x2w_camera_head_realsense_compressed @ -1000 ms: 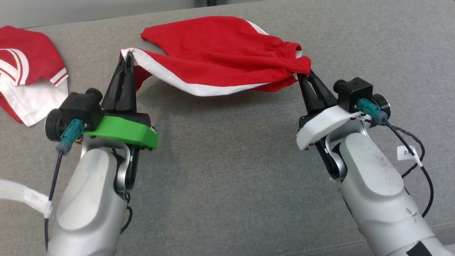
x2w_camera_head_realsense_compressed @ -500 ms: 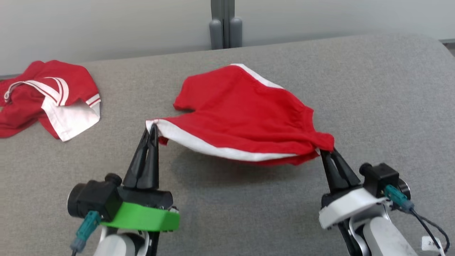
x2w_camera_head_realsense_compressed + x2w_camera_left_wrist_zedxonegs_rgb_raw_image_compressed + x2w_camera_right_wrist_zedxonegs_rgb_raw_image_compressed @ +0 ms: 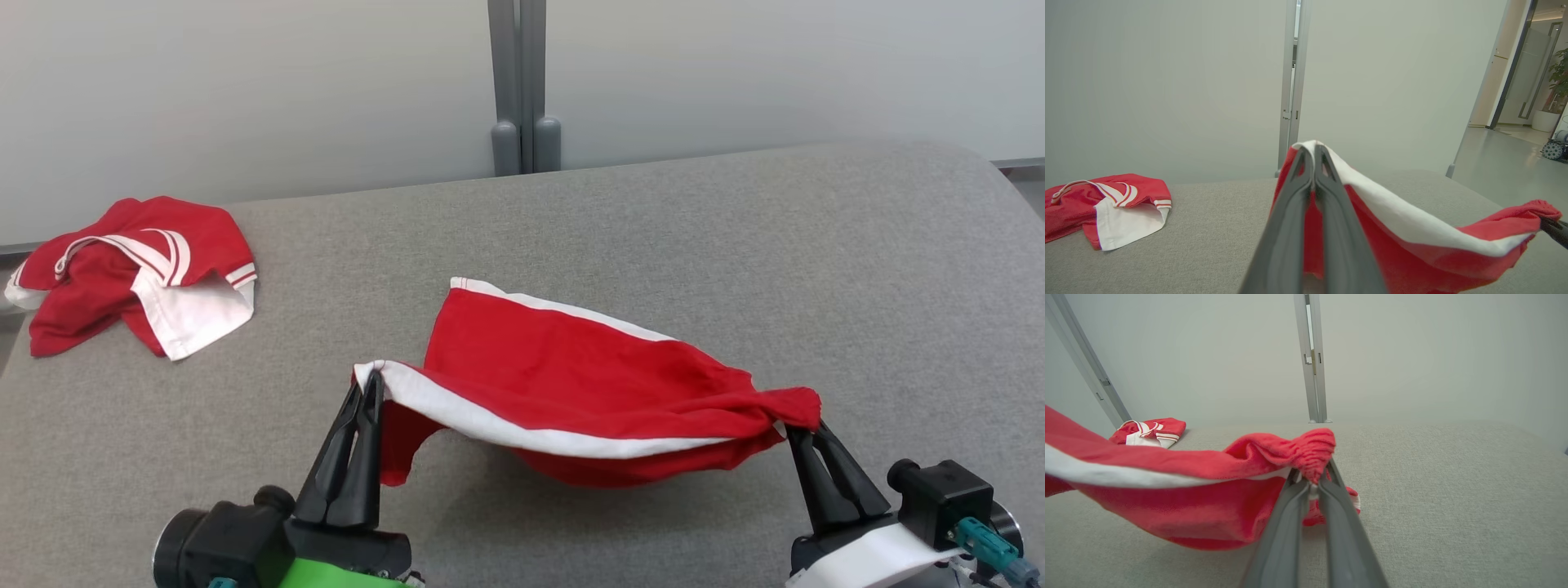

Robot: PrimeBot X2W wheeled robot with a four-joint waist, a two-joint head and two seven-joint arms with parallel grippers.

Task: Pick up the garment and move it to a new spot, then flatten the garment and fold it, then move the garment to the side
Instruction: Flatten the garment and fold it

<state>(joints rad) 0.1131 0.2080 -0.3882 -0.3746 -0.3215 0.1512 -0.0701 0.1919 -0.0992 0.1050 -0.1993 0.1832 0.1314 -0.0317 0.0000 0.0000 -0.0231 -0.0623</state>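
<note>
Holding the red garment (image 3: 571,384) by two opposite ends, the left gripper (image 3: 371,382) is clamped on a white-trimmed corner and the right gripper (image 3: 804,434) on the bunched waistband, so the cloth is spread between them. Its far edge appears to rest on the tabletop (image 3: 653,237) near the middle while the near edge sags clear. This hold is judged suited to laying it flat, well apart from the other red garment (image 3: 139,269) at far left.
</note>
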